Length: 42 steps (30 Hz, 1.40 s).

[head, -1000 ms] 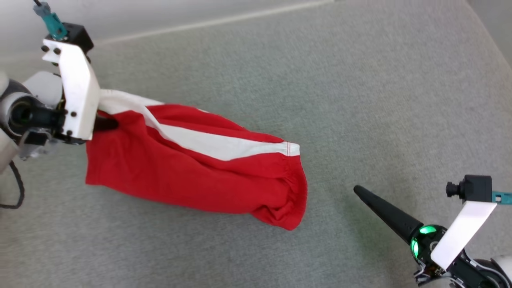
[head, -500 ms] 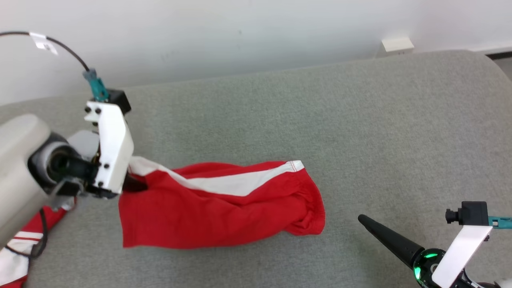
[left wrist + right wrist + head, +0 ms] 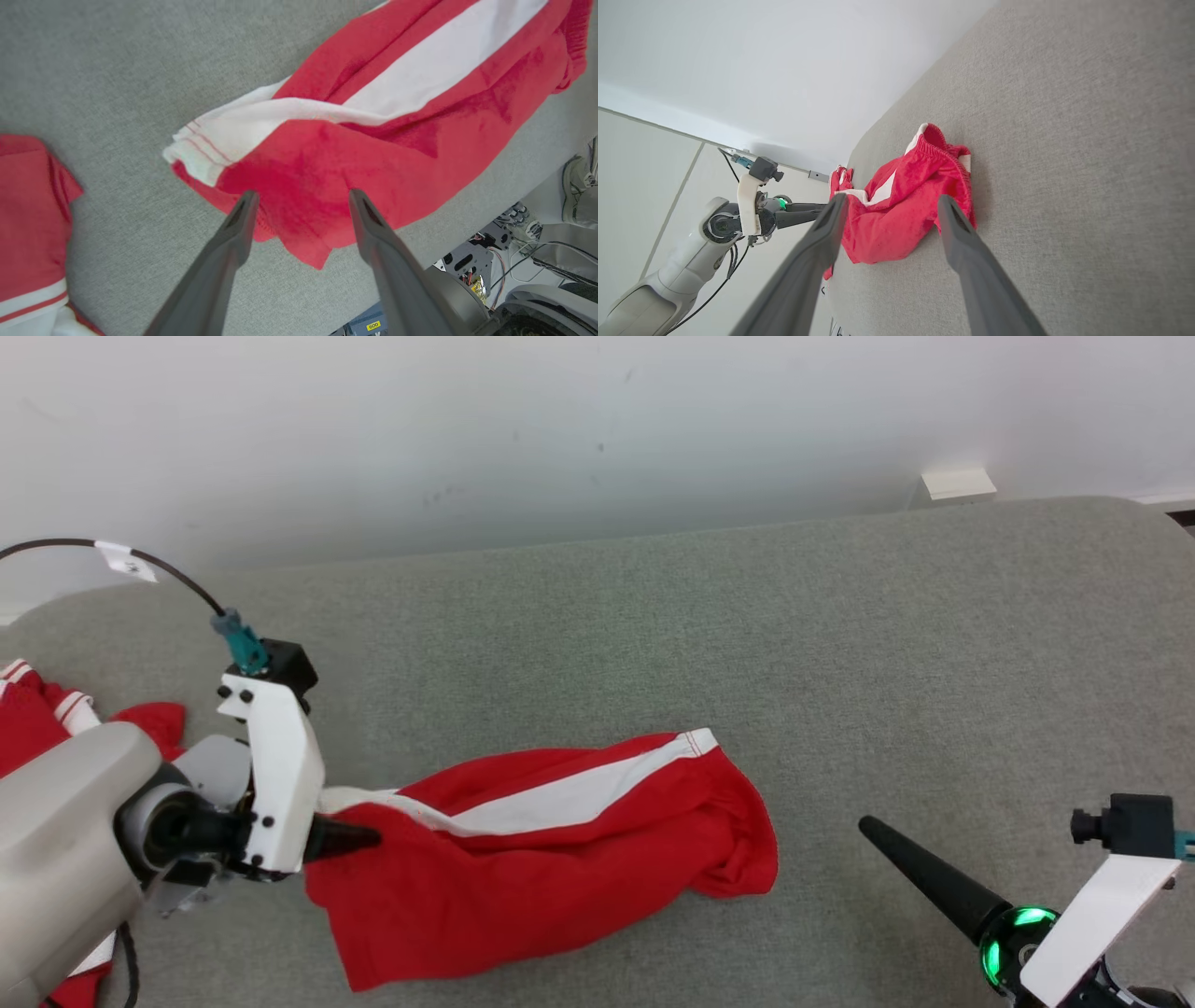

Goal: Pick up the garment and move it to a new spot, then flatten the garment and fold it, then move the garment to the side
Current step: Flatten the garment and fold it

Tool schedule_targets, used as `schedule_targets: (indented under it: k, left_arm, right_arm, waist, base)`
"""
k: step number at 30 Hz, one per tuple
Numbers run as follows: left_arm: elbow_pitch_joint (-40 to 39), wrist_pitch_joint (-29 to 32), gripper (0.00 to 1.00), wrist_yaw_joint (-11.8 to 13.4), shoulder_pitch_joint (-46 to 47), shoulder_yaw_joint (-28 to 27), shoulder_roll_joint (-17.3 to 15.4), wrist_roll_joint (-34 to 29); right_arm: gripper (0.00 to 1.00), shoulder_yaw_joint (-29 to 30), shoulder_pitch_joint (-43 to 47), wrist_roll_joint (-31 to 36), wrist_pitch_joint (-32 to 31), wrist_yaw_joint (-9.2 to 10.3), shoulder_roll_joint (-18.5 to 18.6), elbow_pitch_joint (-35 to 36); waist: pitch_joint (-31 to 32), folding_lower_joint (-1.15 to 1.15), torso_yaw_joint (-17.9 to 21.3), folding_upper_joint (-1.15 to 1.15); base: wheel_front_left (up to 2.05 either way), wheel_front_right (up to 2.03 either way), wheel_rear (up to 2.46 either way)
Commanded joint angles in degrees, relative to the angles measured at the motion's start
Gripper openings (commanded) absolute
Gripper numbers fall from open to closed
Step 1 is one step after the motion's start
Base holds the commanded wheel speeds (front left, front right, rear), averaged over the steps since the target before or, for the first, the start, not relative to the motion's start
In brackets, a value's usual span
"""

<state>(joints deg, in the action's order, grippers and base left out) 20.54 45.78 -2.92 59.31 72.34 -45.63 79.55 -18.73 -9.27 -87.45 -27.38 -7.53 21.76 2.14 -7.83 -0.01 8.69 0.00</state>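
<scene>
The garment (image 3: 560, 859) is soft red cloth with a white band, matt and lightly creased. The grey cover (image 3: 840, 644) beneath is coarse, felt-like fabric (matt too). The fingers (image 3: 229, 242) of the left gripper (image 3: 302, 192) look like smooth dark matt plastic; its white bracket (image 3: 280, 775) is smooth and faintly glossy.

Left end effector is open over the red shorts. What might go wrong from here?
1. The shorts lie bunched, a white-striped layer folded over; flattening them as they are may press in creases.
2. Their near corner lies close to the grey surface's edge; a pull towards the robot may drag them off.
3. A second red garment lies beside the left end effector; a low sweep may snag it.
</scene>
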Motion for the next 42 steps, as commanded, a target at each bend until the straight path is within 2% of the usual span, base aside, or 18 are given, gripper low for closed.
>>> schedule_targets:
  k: [1,6,9,12,16,17,18,21,23,24,25,28,30,33,38,42]
  left_arm:
    - [0.48,-1.58,1.0,-0.56,-0.36,-0.5,0.15,-1.02]
    - [0.05,-8.82,1.0,-1.65,0.77,-2.23,-0.8,-4.0]
    - [-1.42,-17.49,1.0,-1.42,0.96,-4.36,-1.95,-7.38]
    - [-1.73,-28.01,1.0,3.14,-2.19,-7.37,-2.67,-9.25]
    - [-4.77,-40.21,1.0,8.77,-6.32,-10.04,-3.67,-11.48]
    - [-4.77,-40.21,1.0,8.77,-6.32,-10.04,-3.67,-11.48]
    - [-7.05,-46.36,1.0,11.54,-8.75,-11.57,-4.21,-12.17]
    - [-10.23,-55.2,1.0,16.02,-13.17,-13.87,-4.35,-12.42]
    - [-12.25,-58.98,1.0,19.17,-15.9,-15.02,-4.4,-13.86]
    - [-13.4,-59.92,1.0,20.49,-17.36,-15.83,-4.01,-13.81]
    - [-13.4,-59.92,1.0,20.49,-17.36,-15.83,-4.01,-13.81]
    - [-16.7,-60.95,1.0,24.21,-22.18,-19.0,-2.99,-16.78]
    - [-19.28,-60.94,1.0,25.99,-25.56,-24.04,-1.0,-20.16]
    - [-21.98,-60.88,1.0,27.16,-33.22,-30.94,2.33,-25.82]
    - [-23.56,-60.9,1.0,25.76,-43.36,-39.0,8.68,-34.78]
    - [-23.17,-60.91,1.0,23.24,-48.83,-44.64,14.86,-41.23]
  right_arm:
    - [1.0,0.32,0.43,1.94,1.51,0.09,0.72,0.83]
    - [1.0,1.88,0.17,9.32,10.02,0.09,1.66,3.24]
    - [1.0,3.67,-0.61,14.75,17.81,0.09,1.59,3.86]
    - [1.0,5.12,-0.26,20.84,24.87,0.09,1.78,2.75]
    - [1.0,7.84,1.05,26.89,32.44,0.09,-0.02,0.68]
    - [1.0,7.84,1.05,26.89,32.44,0.09,-0.02,0.68]
    - [1.0,9.08,1.99,30.61,35.42,0.09,-1.21,-0.12]
    - [1.0,11.12,3.22,36.81,38.68,0.09,-2.35,-1.34]
    - [1.0,12.14,4.28,40.98,39.81,0.09,-3.39,-2.42]
    - [1.0,12.65,4.54,42.95,40.26,0.09,-3.8,-2.84]
    - [1.0,12.65,4.54,42.95,40.26,0.09,-3.8,-2.84]
    - [1.0,14.42,5.51,47.67,41.14,0.1,-5.66,-3.57]
    - [1.0,14.86,6.65,50.23,41.45,0.1,-6.96,-3.94]
    - [1.0,14.95,7.71,52.95,41.62,0.1,-8.47,-4.51]
    - [1.0,14.78,9.18,56.13,42.07,0.1,-10.95,-5.77]
    - [1.0,15.9,10.63,58.32,42.34,0.1,-13.38,-7.35]
  waist:
    - [1.02,0.01,-0.89,0.0]
    - [2.85,0.01,-2.86,0.0]
    - [3.45,0.01,-3.96,0.0]
    - [4.26,0.01,-4.92,0.0]
    - [5.02,0.01,-6.05,0.0]
    - [5.02,0.01,-6.05,0.0]
    - [5.21,0.01,-6.61,0.0]
    - [5.59,0.01,-7.56,0.0]
    - [5.74,0.01,-8.05,0.0]
    - [5.74,0.01,-8.22,0.0]
    - [5.74,0.01,-8.22,0.0]
    - [5.76,0.01,-8.7,0.0]
    - [5.81,0.01,-9.17,0.0]
    - [5.88,0.01,-9.65,0.0]
    - [5.99,0.01,-9.83,0.0]
    - [5.88,0.01,-10.13,0.0]
  base:
    - [0.0,0.0,0.0]
    - [0.0,0.0,0.0]
    - [0.0,0.0,0.0]
    - [0.0,0.0,0.0]
    - [0.0,0.0,0.0]
    - [0.0,0.0,0.0]
    - [0.0,0.0,0.0]
    - [0.0,0.0,0.0]
    - [0.0,0.0,0.0]
    - [0.0,0.0,0.0]
    - [0.0,0.0,0.0]
    - [0.0,0.0,0.0]
    - [0.0,0.0,0.0]
    - [0.0,0.0,0.0]
    - [0.0,0.0,0.0]
    - [0.0,0.0,0.0]
